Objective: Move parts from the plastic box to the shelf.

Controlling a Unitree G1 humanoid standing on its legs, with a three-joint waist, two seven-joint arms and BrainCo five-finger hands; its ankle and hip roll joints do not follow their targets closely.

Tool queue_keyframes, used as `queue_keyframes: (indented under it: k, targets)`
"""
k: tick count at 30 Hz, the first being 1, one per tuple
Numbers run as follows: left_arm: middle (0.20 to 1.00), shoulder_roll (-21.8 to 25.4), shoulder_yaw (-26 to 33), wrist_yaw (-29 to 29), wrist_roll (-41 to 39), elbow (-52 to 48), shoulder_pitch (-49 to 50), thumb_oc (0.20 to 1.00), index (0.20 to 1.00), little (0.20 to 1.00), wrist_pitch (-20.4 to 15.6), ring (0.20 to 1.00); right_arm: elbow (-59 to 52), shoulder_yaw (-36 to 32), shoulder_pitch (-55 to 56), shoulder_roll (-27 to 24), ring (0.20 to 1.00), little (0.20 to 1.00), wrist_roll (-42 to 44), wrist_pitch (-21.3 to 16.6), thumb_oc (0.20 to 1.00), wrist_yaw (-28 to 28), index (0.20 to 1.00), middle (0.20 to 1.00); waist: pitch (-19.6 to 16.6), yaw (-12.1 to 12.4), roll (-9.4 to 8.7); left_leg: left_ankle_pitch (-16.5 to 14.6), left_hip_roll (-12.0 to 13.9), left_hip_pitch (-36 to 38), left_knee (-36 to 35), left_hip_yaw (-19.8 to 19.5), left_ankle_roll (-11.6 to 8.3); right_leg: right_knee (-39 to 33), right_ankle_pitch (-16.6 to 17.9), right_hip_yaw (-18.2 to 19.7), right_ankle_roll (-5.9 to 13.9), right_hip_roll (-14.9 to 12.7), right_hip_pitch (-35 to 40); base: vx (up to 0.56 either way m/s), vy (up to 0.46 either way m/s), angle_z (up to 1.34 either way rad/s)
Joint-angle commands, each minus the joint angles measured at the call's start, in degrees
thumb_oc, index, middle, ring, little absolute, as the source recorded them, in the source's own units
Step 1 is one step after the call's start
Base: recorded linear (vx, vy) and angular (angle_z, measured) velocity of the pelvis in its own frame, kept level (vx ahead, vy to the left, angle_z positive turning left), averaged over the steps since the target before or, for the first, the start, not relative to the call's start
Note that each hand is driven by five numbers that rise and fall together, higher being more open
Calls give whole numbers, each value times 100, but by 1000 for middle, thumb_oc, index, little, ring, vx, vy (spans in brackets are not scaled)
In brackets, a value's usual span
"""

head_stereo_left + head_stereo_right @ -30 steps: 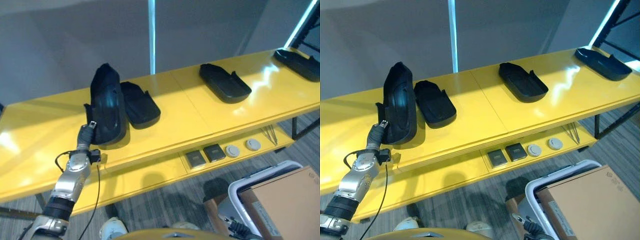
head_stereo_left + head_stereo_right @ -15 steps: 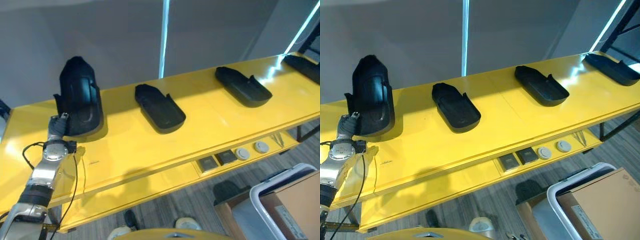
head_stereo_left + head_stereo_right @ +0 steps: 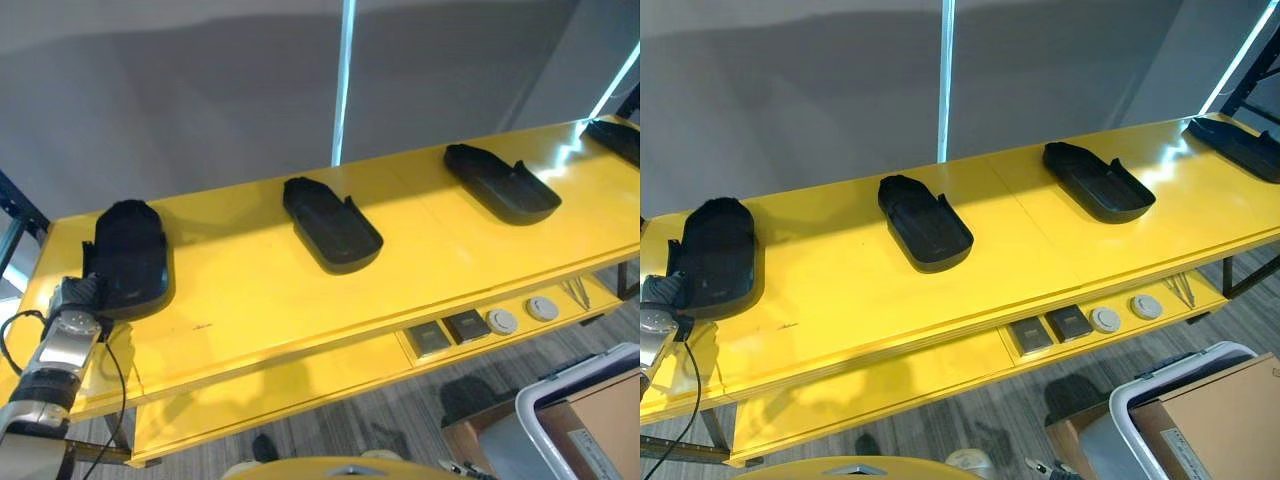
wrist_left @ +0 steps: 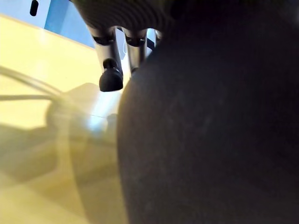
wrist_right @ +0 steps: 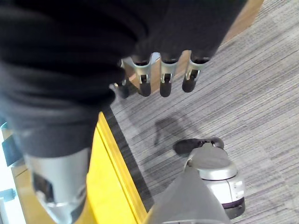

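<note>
Four black moulded parts in a row on the yellow shelf (image 3: 250,290). Leftmost black part (image 3: 130,256) flat on the shelf top near its left end, with the left robot hand (image 3: 78,294) at that part's near edge, touching it; from the left wrist view, dark bulk of the part close against the palm, silver fingers (image 4: 108,65) reaching past its edge, too hidden to tell whether clasped around it or let go. Second part (image 3: 331,223) near the shelf's middle, third part (image 3: 501,182) further right, fourth part (image 3: 1238,148) at the shelf's right end. Right robot hand (image 5: 161,70) hanging over the grey floor (image 5: 243,93) beside the shelf's edge, fingers straight and relaxed, holding nothing. White-rimmed plastic box (image 3: 1160,385) on the floor below the shelf's right part.
</note>
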Motion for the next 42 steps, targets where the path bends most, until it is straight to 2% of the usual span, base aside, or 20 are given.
queue_keyframes:
  k: [1,9,11,16,25,29,33,36,37,38,42]
  targets:
    - [200,460,223,-1,367,57,-790,200,200,200,-228,200,111,170,-116,8,1000,1000,-98,-68,1000,35,1000,1000,107,-85,-220,-509,396,343,147,53,-188,-376,599,-40,122,-122,-313,0,0,0]
    - [200,334,139,-38,280,735,-953,200,200,200,-258,200,237,187,-172,-60,1000,1000,-77,-160,1000,148,1000,1000,102,-129,-207,-508,390,390,98,101,-203,-457,623,-39,134,-124,-284,-3,1,0]
    - [200,270,113,-35,297,969,-974,200,200,200,-358,200,249,213,-170,-44,1000,1000,-90,-153,1000,132,1000,1000,74,-159,-207,-614,362,479,64,36,-238,-478,546,-10,189,-140,-200,77,33,2]
    - [200,314,-2,-84,367,1291,-1124,200,200,200,-626,200,324,268,-160,-69,1000,1000,-191,-160,1000,155,1000,1000,37,-225,-221,-629,377,538,55,100,-246,-490,553,7,192,-136,-179,38,16,6]
    - [200,159,-338,-249,371,1246,-1394,200,200,200,-616,200,383,300,-193,-134,1000,1000,-166,-234,1000,233,1000,1000,47,-309,-239,-657,392,576,42,191,-246,-487,556,66,199,-120,-220,-3,4,-5]
    - [200,85,-464,-483,437,1219,-1409,200,200,200,-765,200,323,321,-182,-142,1000,1000,-178,-218,1000,244,1000,1000,40,-327,-248,-664,391,595,43,221,-241,-495,560,77,198,-119,-212,1,-1,-3]
    - [200,-70,-571,-373,349,1087,-1377,200,200,200,-586,200,310,323,-209,-124,1000,1000,-185,-217,1000,260,1000,1000,35,-317,-244,-680,382,610,40,228,-238,-502,556,70,208,-120,-202,0,0,0]
    - [200,-104,-537,-385,229,1146,-1329,200,200,200,-623,200,308,348,-231,-109,1000,1000,-184,-180,1000,230,1000,1000,34,-302,-239,-681,376,619,41,217,-237,-497,549,57,203,-125,-190,0,0,0]
    - [774,-114,-522,-317,171,1162,-1321,774,774,774,-622,774,313,353,-239,-108,1000,1000,-197,-175,1000,222,1000,1000,35,-301,-234,-679,375,620,41,216,-239,-493,547,54,201,-125,-192,0,0,0]
    - [1000,-103,-513,-285,116,1179,-1330,1000,1000,1000,-605,1000,319,358,-238,-110,1000,1000,-211,-181,1000,225,1000,1000,35,-302,-230,-678,373,620,40,215,-239,-494,544,50,200,-126,-188,0,0,0]
    - [1000,-24,-401,-130,67,1204,-1340,1000,1000,1000,-689,1000,327,363,-230,-108,1000,1000,-232,-220,1000,236,1000,1000,41,-291,-224,-683,370,636,36,207,-243,-494,541,30,198,-137,-175,0,0,0]
